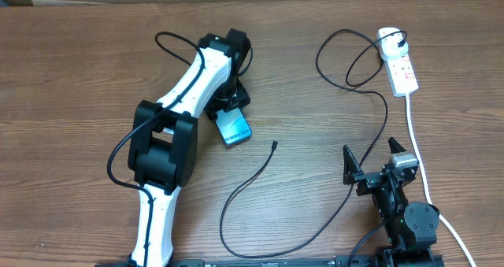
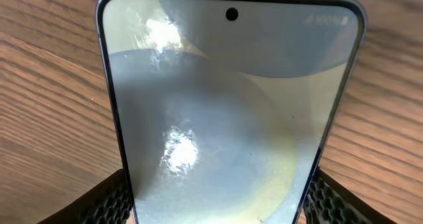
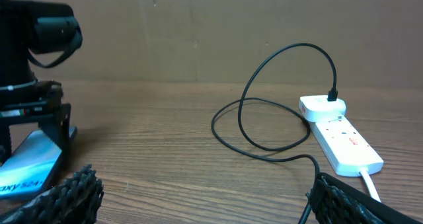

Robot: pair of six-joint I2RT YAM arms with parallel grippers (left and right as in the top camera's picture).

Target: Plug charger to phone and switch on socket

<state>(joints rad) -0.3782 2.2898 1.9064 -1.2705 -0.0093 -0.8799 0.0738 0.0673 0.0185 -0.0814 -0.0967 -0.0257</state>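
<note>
The phone point(image 1: 235, 128) lies on the table left of centre, its light-blue screen up. My left gripper point(image 1: 224, 112) is shut on its far end, and in the left wrist view both black fingers point(image 2: 109, 201) press the phone's point(image 2: 225, 105) side edges. The charger's connector tip point(image 1: 273, 145) lies loose on the wood to the right of the phone. Its thin black cable point(image 1: 260, 247) loops along the front and runs back to the plug point(image 1: 402, 40) in the socket point(image 1: 402, 66). My right gripper point(image 1: 373, 163) is open at the front right, holding nothing point(image 3: 208, 204).
The socket's thick white cord point(image 1: 421, 165) runs down the right side past my right arm point(image 1: 409, 216). In the right wrist view the socket point(image 3: 344, 141) and cable loops point(image 3: 264, 128) lie ahead on the right, and the phone point(image 3: 30, 164) on the left. A cardboard wall point(image 3: 198, 32) backs the table.
</note>
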